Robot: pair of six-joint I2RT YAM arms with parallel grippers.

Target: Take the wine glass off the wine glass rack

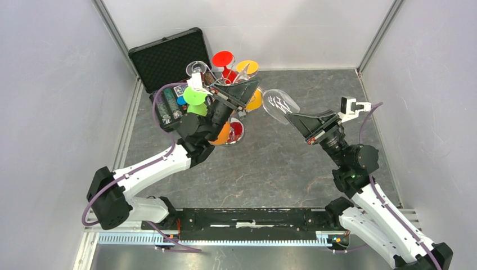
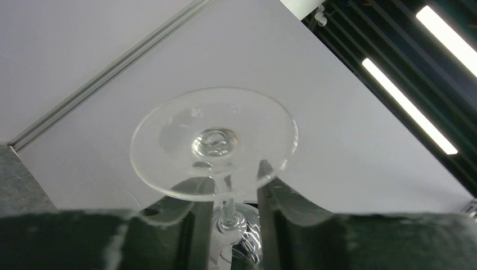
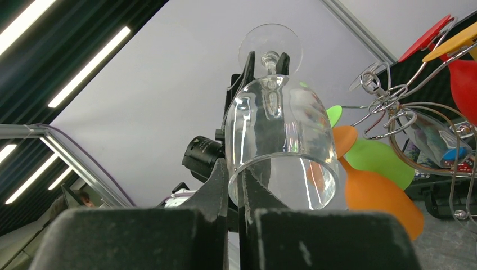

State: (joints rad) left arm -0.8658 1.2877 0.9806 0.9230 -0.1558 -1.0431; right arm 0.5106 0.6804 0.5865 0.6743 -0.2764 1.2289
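Just right of the wine glass rack (image 3: 388, 98), clear of its curled hooks, the wine glass (image 3: 281, 140) lies in the air between both arms. The right gripper (image 3: 239, 188) is pinched tight on the bowl's rim. The left gripper (image 2: 236, 183) straddles the stem near the foot, its jaws slightly spread, with a gap showing on either side.

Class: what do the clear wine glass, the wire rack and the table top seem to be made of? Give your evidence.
Wine glass: clear glass, or possibly hard plastic; glossy, fully see-through, with bright highlights.
Wine glass rack: polished silvery metal wire; thin, curled and shiny.
Table top: dark grey with pale stone-like veins, matte; stone or a printed sheet, unclear.
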